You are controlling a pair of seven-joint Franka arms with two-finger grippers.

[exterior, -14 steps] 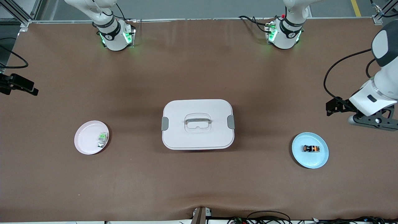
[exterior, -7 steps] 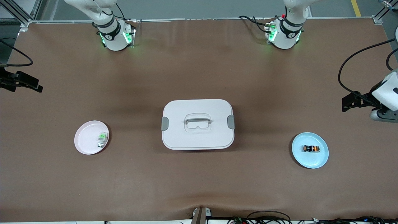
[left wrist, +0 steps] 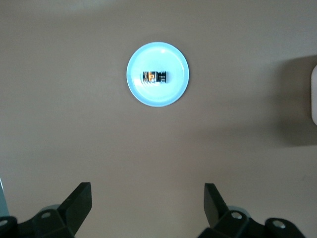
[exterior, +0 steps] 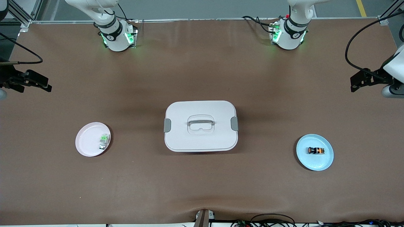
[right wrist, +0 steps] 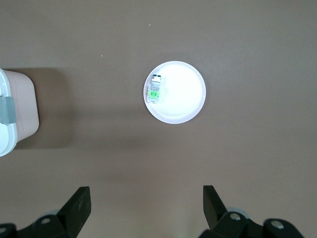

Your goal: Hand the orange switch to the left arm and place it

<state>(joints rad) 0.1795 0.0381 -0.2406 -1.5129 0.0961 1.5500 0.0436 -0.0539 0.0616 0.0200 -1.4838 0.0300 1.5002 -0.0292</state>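
Observation:
The orange switch (exterior: pixel 316 150) lies on its side on a blue plate (exterior: pixel 307 162) toward the left arm's end of the table. It also shows in the left wrist view (left wrist: pixel 154 77). The white box (exterior: pixel 201 126) stands closed at the table's middle. My left gripper (exterior: pixel 358 81) is open and empty, high over bare table at the left arm's end, well apart from the blue plate (left wrist: pixel 171 91). My right gripper (exterior: pixel 41 83) is open and empty, high over bare table at the right arm's end.
A pink plate (exterior: pixel 86 142) holds a green-and-silver switch (exterior: pixel 103 141) toward the right arm's end; both show in the right wrist view, plate (right wrist: pixel 185 101) and switch (right wrist: pixel 155 88). The box's corner shows in the right wrist view (right wrist: pixel 17 111).
My left gripper has drawn back from near the blue plate toward the table's edge. My right gripper has come a little inward over the table. The switch, plates and box have not moved.

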